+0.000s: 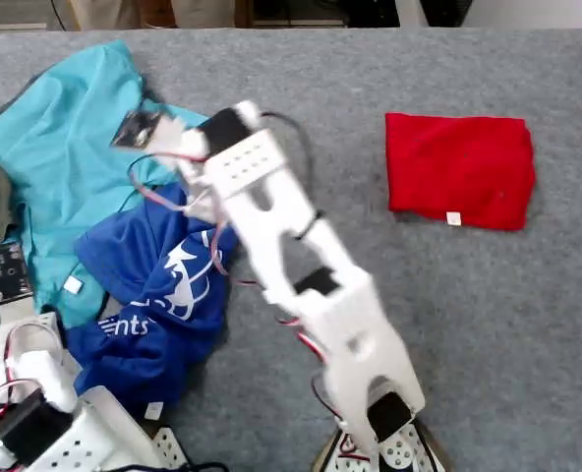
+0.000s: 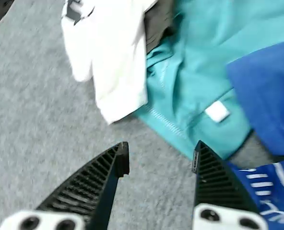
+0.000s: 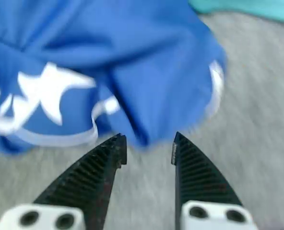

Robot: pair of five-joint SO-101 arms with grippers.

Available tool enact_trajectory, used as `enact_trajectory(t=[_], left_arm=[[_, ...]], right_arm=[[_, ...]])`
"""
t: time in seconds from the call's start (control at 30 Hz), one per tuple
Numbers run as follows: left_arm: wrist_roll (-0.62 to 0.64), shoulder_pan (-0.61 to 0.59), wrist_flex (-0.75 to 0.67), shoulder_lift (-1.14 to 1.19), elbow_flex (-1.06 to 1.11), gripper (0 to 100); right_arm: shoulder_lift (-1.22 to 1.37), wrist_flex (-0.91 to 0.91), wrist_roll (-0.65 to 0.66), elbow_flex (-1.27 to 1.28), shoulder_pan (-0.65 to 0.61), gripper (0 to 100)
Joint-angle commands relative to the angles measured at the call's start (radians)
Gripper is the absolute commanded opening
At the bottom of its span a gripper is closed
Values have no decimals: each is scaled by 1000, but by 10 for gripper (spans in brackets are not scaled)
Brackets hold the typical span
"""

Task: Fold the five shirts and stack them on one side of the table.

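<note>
**A:** Where are the shirts?

**B:** The red shirt (image 1: 460,169) is folded into a neat rectangle and lies alone on the far right of the grey table (image 1: 527,324), well apart from the rest. The others are heaped on the left. The teal shirt (image 1: 60,157) is spread out and rumpled, and the blue shirt (image 1: 158,295) with white print is bunched up, partly on top of the teal one's near edge.

**A:** Anything else in that heap?

**B:** The left wrist view shows a white shirt (image 2: 111,57) crumpled beside the teal one, with a dark garment (image 2: 159,21) tucked between them. A small white label (image 2: 217,112) sits on the teal cloth.

**A:** And the right arm?

**B:** The right arm (image 1: 301,265) stretches from its base at the near edge diagonally up and left, over the blue shirt. The right gripper (image 3: 147,143) has its jaws parted. The blue hem sits right at the tips and dips a little into the gap, but nothing is pinched.

**A:** The left?

**B:** The left arm (image 1: 45,423) sits low in the near-left corner. The left gripper (image 2: 160,155) is partly open and holds nothing. It hangs over bare table just short of the teal hem, with the white shirt beyond.
</note>
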Motion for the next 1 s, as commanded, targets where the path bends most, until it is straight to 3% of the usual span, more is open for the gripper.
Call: enact_trajectory(t=[0.0,0.17,0.3,0.5,0.63,0.8,0.97], left_arm=[[-29,-49,-37,-4,18,218],[-26,-49,-40,-4,23,218],[-26,-49,-41,-4,26,218],[-25,-8,-37,-4,25,218],[-25,12,-37,-4,20,217],[-23,18,-35,-2,28,217],[-23,34,-35,-2,28,217]], right_arm=[[211,18,-8,-295,-35,171],[410,23,-8,-481,2,157],[443,28,-8,-499,51,0],[423,29,-107,-489,131,1],[312,29,-118,-331,189,0],[68,28,-107,39,255,0],[-189,23,-32,364,321,0]])
